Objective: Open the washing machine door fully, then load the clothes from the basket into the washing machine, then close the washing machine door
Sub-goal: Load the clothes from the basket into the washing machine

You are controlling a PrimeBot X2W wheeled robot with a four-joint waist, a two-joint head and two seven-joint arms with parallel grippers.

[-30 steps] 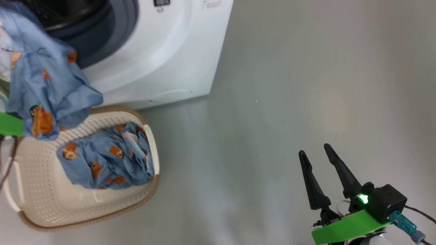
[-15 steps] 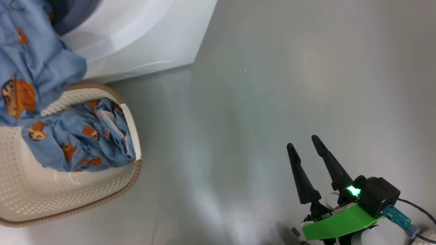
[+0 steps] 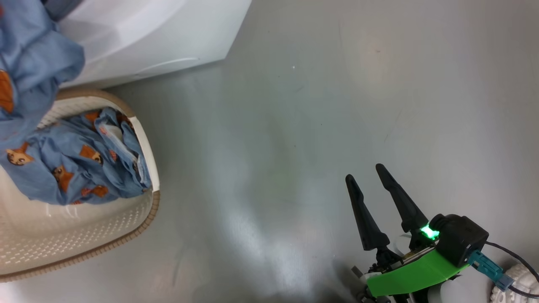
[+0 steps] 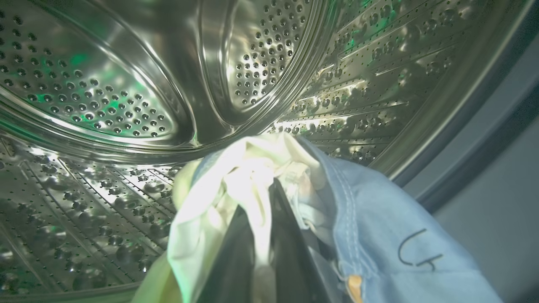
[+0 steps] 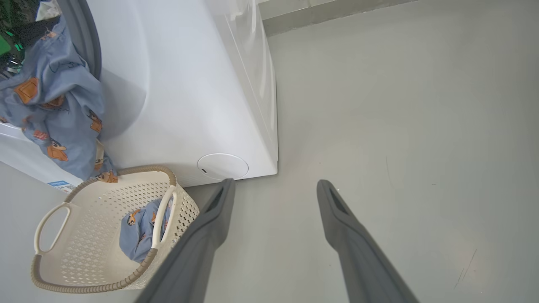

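the left gripper was clamped on a bunch of the clothes, held at the mouth of the drum of the washing machine, likely for dropping inside. more lay in the basket beside it. the right gripper, jaws apart, hovered idle over the floor.

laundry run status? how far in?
Done: the washing machine stands open; the left wrist view looks into its steel drum. In hand: the left gripper is shut on blue and white clothes at the drum's mouth, fabric trailing down to the basket. Left: release them, fetch the blue garment in the basket, close the door. The right gripper is open over the floor.
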